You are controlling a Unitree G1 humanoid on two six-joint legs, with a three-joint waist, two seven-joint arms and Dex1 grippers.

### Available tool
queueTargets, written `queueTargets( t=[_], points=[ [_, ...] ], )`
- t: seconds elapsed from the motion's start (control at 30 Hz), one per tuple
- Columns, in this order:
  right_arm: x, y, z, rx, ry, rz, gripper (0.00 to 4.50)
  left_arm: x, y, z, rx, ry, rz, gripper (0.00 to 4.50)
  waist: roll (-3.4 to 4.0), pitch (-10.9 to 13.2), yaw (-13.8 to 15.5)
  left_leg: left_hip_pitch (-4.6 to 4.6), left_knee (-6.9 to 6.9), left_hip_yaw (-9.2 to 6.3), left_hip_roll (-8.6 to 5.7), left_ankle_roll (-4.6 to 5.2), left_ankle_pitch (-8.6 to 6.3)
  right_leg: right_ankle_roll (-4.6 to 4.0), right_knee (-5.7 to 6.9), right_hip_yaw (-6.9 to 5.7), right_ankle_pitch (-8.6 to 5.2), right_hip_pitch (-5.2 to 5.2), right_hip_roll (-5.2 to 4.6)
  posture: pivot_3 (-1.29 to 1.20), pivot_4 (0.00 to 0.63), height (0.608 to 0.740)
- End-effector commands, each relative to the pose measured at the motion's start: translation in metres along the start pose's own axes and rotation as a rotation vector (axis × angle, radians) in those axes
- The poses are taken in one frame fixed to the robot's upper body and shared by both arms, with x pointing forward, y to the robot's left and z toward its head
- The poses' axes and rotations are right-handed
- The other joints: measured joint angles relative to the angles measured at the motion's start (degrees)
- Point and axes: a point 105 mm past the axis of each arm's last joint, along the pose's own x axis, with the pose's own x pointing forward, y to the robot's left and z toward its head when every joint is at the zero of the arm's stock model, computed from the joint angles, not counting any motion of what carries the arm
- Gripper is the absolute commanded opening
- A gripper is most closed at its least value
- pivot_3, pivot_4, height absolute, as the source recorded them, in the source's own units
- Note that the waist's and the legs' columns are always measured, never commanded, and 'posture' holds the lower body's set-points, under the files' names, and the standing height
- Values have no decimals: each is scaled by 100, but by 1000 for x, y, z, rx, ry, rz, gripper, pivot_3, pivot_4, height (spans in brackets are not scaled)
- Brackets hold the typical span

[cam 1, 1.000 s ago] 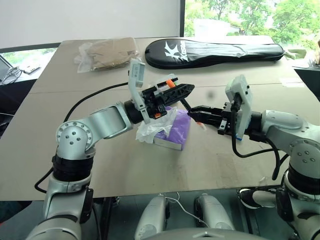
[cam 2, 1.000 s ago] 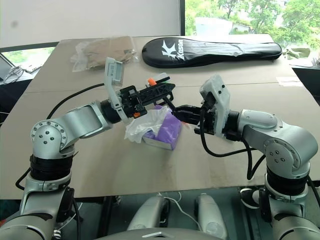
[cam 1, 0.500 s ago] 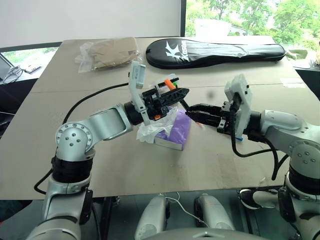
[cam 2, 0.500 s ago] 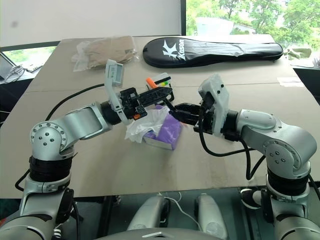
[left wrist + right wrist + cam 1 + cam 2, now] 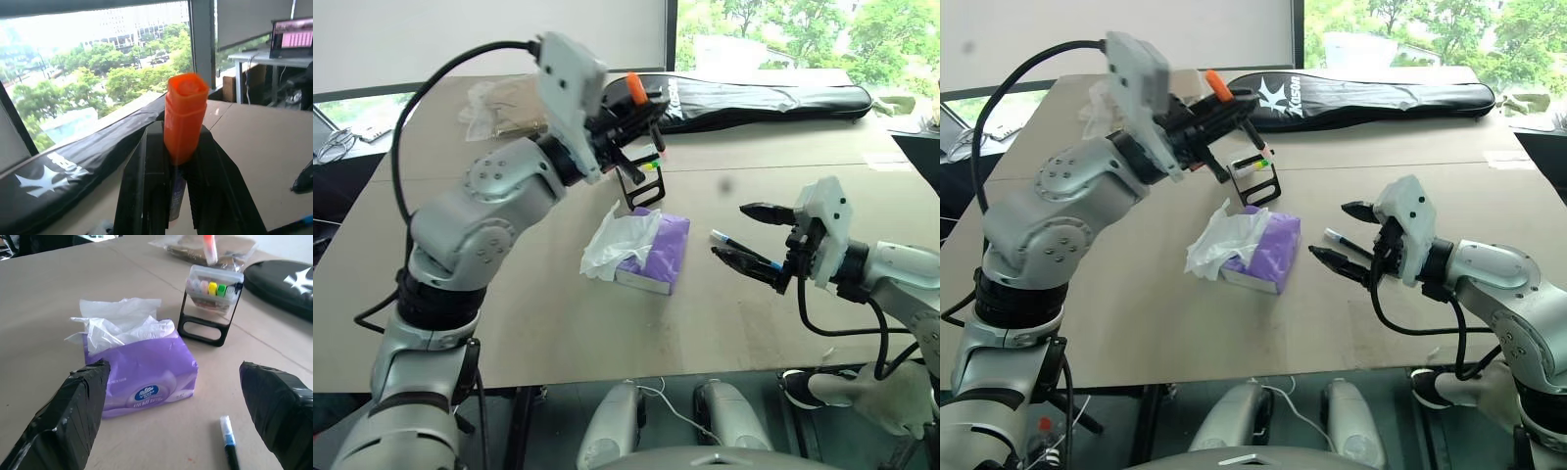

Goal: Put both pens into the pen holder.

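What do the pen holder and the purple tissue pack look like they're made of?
Pen holder: a clear, glossy sleeve, likely hard plastic, since marker tips show through it, on a black loop stand, probably plastic too. Tissue pack: thin, shiny purple film, apparently soft plastic wrap, with crumpled white tissue sticking out of it.

Head stereo pair looks forward and down over the table (image 5: 538, 323) from behind both arms; the two eyes share nearly the whole scene, slightly offset sideways. Left wrist camera sits close behind its fingers, facing roughly level toward 1 o'clock, out at the windows. Right wrist camera is low over the tabletop, facing about 11 o'clock, close on the tissue pack (image 5: 142, 377) and pen holder (image 5: 211, 303), both shared with the head views.
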Motion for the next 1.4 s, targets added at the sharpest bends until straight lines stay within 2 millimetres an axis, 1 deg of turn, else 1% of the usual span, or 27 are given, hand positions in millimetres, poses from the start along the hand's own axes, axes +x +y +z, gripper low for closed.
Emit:
queueTargets(
  t=[0.03,0.17,0.23,0.33,0.47,0.5,0.57,0.67,0.77,0.83,0.87,0.9,0.93,0.97,1.03,1.07,1.1,1.17,1.2,1.23,1.27,1.33,1.4],
  points=[
    [-3,5,7,-122,-28,-15,4480,3,-3,-4,229,8,-29,0,-2,1,6,-1,1,-1,0,0,0,0,0,-1,0,0,-2,0,150,740],
    [-4,6,5,-135,-38,-24,4480,9,-7,-25,333,57,-56,0,-6,4,7,-4,3,-4,1,2,-1,1,-2,-3,0,-2,-13,0,150,740],
    [-5,5,6,-148,-42,-31,4480,11,-8,-35,352,89,-69,0,-8,5,5,-5,5,-6,0,2,-1,2,-1,-6,0,-2,-13,0,150,740],
    [-8,4,10,-168,-59,-43,4480,14,-10,-45,339,109,-74,0,-9,5,5,-6,6,-10,1,5,-3,2,1,-9,0,-2,-13,0,150,740],
    [-10,7,17,-192,-115,-46,4480,18,-10,-56,368,119,-67,0,-9,5,9,-9,9,-14,1,7,-4,3,1,-12,0,-2,-16,0,150,740],
    [-11,7,18,-197,-124,-48,4480,20,-10,-58,377,121,-68,0,-9,5,10,-8,10,-13,0,22,-13,3,2,-12,0,-1,-17,0,150,740],
    [-12,8,19,-199,-134,-49,4480,22,-9,-60,401,117,-66,0,-9,5,11,-8,13,-15,0,23,-14,3,4,-14,0,-1,-17,0,150,740],
    [-13,9,18,-205,-131,-52,4480,23,-5,-64,428,129,-55,0,-10,5,10,-8,16,-16,0,24,-14,3,6,-15,0,0,-16,0,150,740],
    [-13,9,17,-202,-130,-58,4480,20,3,-76,453,181,-42,0,-9,5,2,-8,16,-16,0,24,-14,3,7,-14,1,-1,-16,0,150,740],
    [-13,9,16,-200,-129,-62,4500,18,6,-82,424,201,-37,1001,-10,5,0,-7,16,-15,0,25,-14,3,9,-14,1,-1,-15,0,150,740],
    [-13,9,16,-198,-128,-64,4500,17,8,-84,413,208,-24,1276,-10,5,2,-8,17,-16,0,25,-14,3,9,-14,1,-1,-14,0,150,740],
    [-13,9,15,-196,-125,-64,4500,17,8,-81,408,192,-30,1739,-10,5,3,-7,17,-16,0,25,-14,3,10,-15,1,-1,-14,0,150,740],
    [-13,9,13,-194,-122,-65,4500,17,8,-70,334,141,-26,2240,-10,5,4,-8,18,-17,0,25,-14,3,10,-16,1,-1,-15,0,150,740],
    [-13,8,12,-190,-118,-68,4500,16,6,-59,180,95,-25,2615,-10,5,5,-9,19,-17,0,25,-14,3,10,-16,1,-1,-15,0,150,740],
    [-13,8,11,-190,-114,-72,4500,11,-2,-46,-59,43,-74,3556,-10,5,3,-18,25,-20,1,24,-14,3,10,-19,1,-4,-20,0,150,740],
    [-14,7,11,-192,-113,-74,4500,6,-8,-39,-184,31,-130,3556,-10,5,-1,-23,28,-22,1,24,-14,3,9,-21,1,-6,-20,0,150,740],
    [-14,7,11,-194,-112,-75,4500,1,-14,-34,-257,26,-173,3556,-10,5,-6,-30,31,-26,1,22,-13,4,10,-24,1,-10,-20,0,150,740],
    [-14,6,11,-191,-113,-81,4500,-18,-18,-25,-423,56,-254,3556,-9,5,-37,-30,33,-29,2,3,-2,4,12,-27,0,-12,-19,0,150,740],
    [-15,6,11,-189,-113,-82,4500,-30,-22,-25,-478,98,-298,3556,-9,5,-42,-25,32,-29,4,4,-2,4,16,-26,0,-11,-17,0,150,740],
    [-15,7,11,-187,-113,-82,4500,-42,-24,-31,-513,171,-319,3556,-9,5,-48,-23,31,-29,5,4,-2,3,17,-25,0,-11,-14,0,150,740],
    [-15,7,10,-186,-113,-82,4500,-52,-24,-42,-535,252,-305,3556,-9,5,-67,-19,30,-29,8,7,-4,3,20,-25,0,-10,-12,0,150,740],
    [-15,8,9,-180,-114,-82,4500,-68,-20,-63,-602,396,-227,3556,-5,3,-101,-2,20,-22,10,24,-14,2,21,-16,-1,-2,-9,0,150,740],
    [-15,10,9,-177,-114,-83,4500,-78,-22,-72,-637,465,-196,3556,-10,6,-77,9,20,-23,8,25,-15,2,21,-19,-1,9,-7,0,150,740]
  ],
)
